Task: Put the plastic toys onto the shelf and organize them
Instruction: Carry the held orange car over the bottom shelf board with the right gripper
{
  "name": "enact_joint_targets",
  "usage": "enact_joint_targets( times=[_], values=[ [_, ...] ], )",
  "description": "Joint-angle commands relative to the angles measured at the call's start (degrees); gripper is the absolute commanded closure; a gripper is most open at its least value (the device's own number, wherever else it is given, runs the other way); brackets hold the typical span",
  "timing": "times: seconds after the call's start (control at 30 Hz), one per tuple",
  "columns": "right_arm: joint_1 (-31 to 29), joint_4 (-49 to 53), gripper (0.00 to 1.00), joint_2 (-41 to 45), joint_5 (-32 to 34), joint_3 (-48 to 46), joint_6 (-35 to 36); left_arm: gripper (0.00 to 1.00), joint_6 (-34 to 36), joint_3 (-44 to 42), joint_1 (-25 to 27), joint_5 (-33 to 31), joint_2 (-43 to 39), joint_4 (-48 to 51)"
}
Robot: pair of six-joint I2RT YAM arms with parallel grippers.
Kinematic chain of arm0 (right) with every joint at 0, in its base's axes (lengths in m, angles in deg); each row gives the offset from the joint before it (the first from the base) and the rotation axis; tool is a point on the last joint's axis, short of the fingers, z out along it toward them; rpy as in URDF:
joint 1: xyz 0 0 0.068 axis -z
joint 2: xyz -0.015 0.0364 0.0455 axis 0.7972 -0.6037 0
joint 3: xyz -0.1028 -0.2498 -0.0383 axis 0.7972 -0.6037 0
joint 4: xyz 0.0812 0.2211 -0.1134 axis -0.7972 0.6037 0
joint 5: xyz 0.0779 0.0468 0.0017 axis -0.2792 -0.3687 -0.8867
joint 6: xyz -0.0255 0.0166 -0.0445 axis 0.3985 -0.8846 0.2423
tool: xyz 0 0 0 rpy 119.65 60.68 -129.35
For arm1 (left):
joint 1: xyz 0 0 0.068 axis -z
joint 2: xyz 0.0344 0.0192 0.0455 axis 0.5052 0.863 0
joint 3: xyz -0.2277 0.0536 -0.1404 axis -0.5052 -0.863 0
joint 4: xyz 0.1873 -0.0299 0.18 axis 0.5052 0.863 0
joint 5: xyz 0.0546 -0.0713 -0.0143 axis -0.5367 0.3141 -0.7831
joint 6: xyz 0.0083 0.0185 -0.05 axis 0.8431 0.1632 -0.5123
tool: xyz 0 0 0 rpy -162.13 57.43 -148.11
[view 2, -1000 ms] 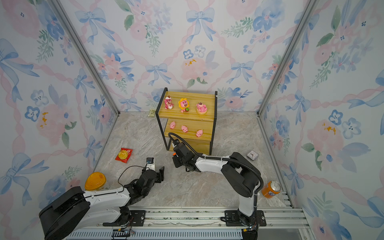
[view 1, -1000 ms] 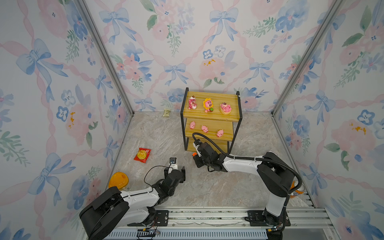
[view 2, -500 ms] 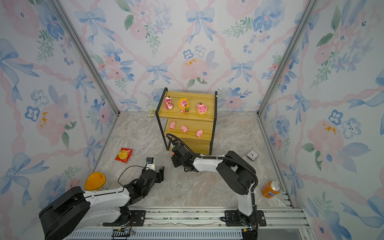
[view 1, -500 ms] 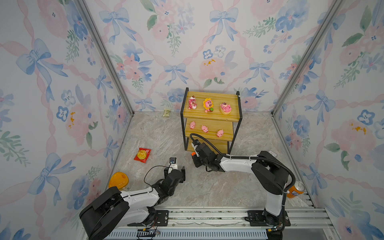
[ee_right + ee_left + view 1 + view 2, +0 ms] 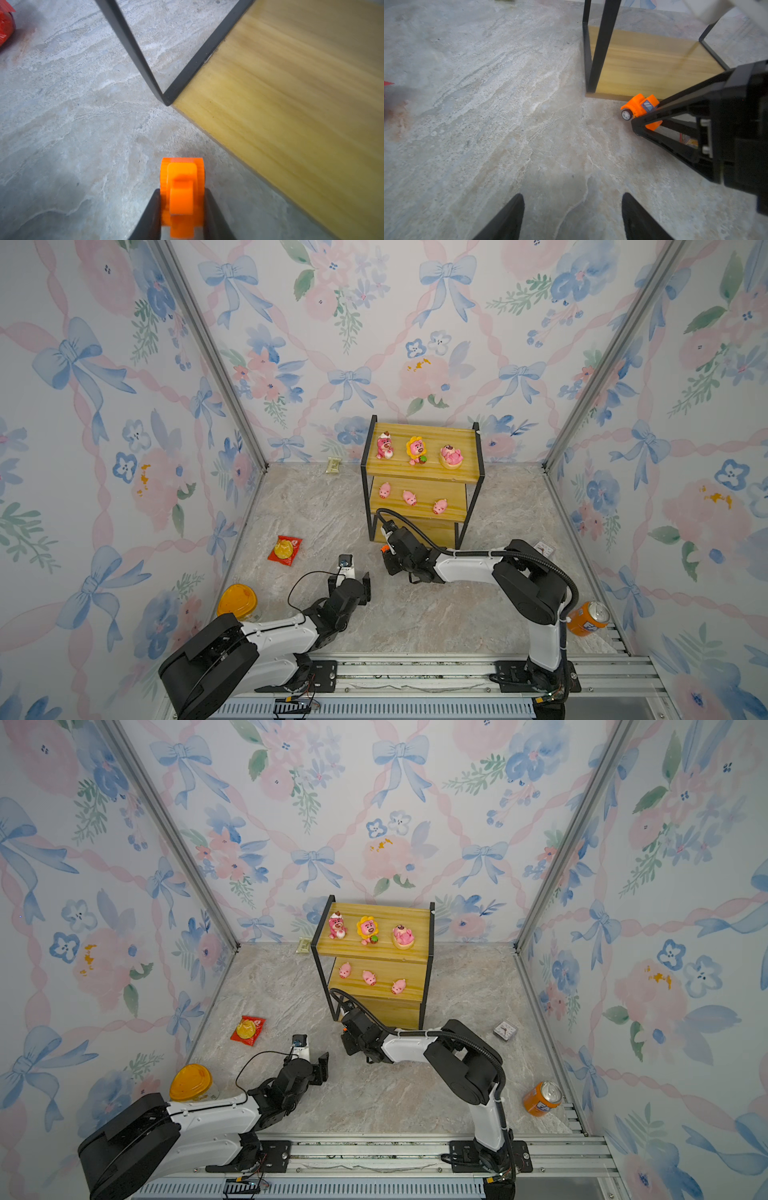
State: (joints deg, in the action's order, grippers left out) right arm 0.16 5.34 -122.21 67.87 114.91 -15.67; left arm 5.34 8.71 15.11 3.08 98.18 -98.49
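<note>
- Orange car [image 5: 181, 187]: your right gripper [image 5: 182, 196] is clamped on its flanks, low over the floor, just beside the front corner of the shelf [image 5: 291, 104] at its lowest board.
- It looks light, hard and slick, and its wheels will probably roll, so grip the body.
- Your left gripper [image 5: 572, 199] hangs apart, empty.

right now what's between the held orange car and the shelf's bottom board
Only bare marble floor lies between orange car and bottom board, in the right wrist view.
</note>
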Motion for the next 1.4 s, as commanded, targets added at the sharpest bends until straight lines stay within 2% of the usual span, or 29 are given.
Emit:
enact_joint_targets(
  times=[0.0, 0.8, 1.37],
  values=[
    [-0.03, -0.74, 0.76, -1.31, 1.01, 2.12, 0.08, 0.25, 1.25, -1.03, -0.63, 0.59, 0.25, -0.82],
    [2.5, -1.2, 0.76, -2.32, 1.05, 4.35, -0.03, 0.25, 0.94, -1.48, -0.89, 0.86, -0.13, -1.12],
    [2.73, -6.1, 0.76, -3.64, 2.78, 3.47, -0.36, 0.25, 0.69, -1.57, -1.08, 1.2, 1.04, -1.61]
  ],
)
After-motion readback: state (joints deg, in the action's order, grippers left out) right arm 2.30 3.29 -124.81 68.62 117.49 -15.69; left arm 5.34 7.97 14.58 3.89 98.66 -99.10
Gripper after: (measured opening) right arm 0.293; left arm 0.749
